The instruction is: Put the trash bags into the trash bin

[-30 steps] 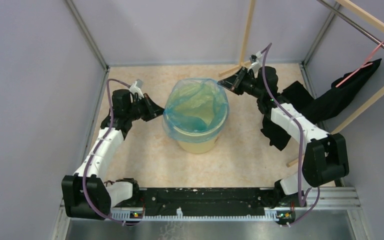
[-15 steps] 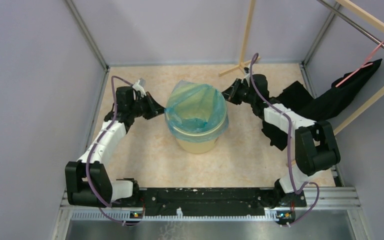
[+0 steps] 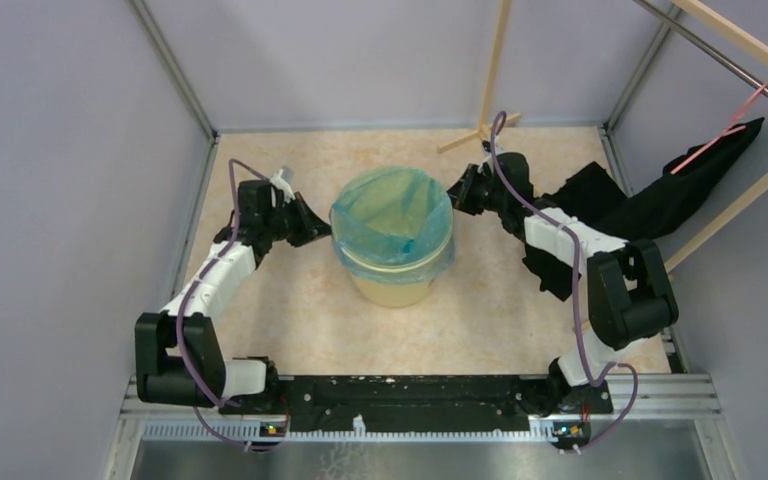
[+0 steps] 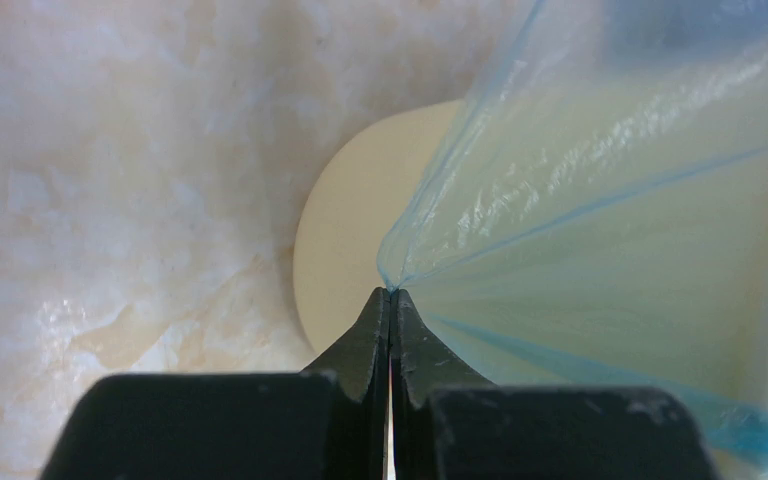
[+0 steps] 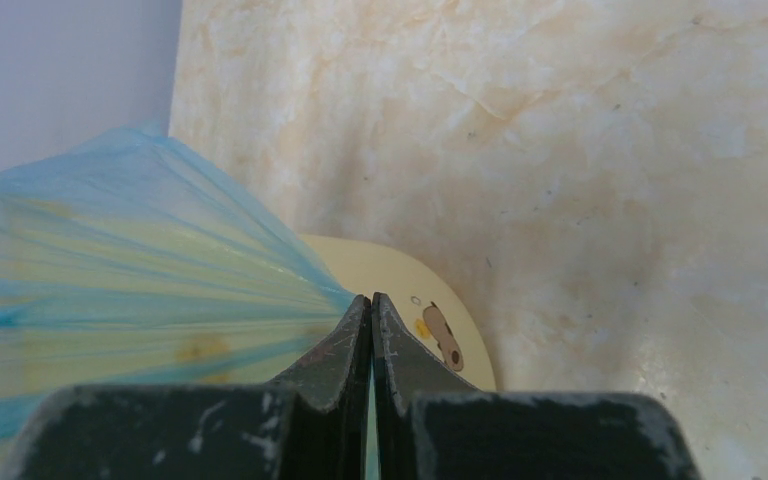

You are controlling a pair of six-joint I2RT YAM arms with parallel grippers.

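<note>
The pale-yellow trash bin (image 3: 392, 288) stands mid-table. The light-blue trash bag (image 3: 392, 215) lines it, its film stretched over the rim and down the outside. My left gripper (image 3: 322, 232) is shut on the bag's edge at the bin's left side; in the left wrist view the jaws (image 4: 391, 295) pinch the film (image 4: 580, 180) against the bin wall (image 4: 345, 240). My right gripper (image 3: 455, 193) is shut on the bag's edge at the bin's right; in the right wrist view its tips (image 5: 371, 300) pinch taut film (image 5: 130, 270) beside the bin (image 5: 430, 300).
A black cloth (image 3: 650, 205) hangs from a wooden rack at the right and lies partly on the table behind the right arm. A wooden stand foot (image 3: 475, 135) sits at the back. Grey walls enclose the table on three sides.
Both grippers have moved down and in along the bin's sides, pulling the bag's edge over the rim. The bag, puffed up before, now sags open inside the bin.
</note>
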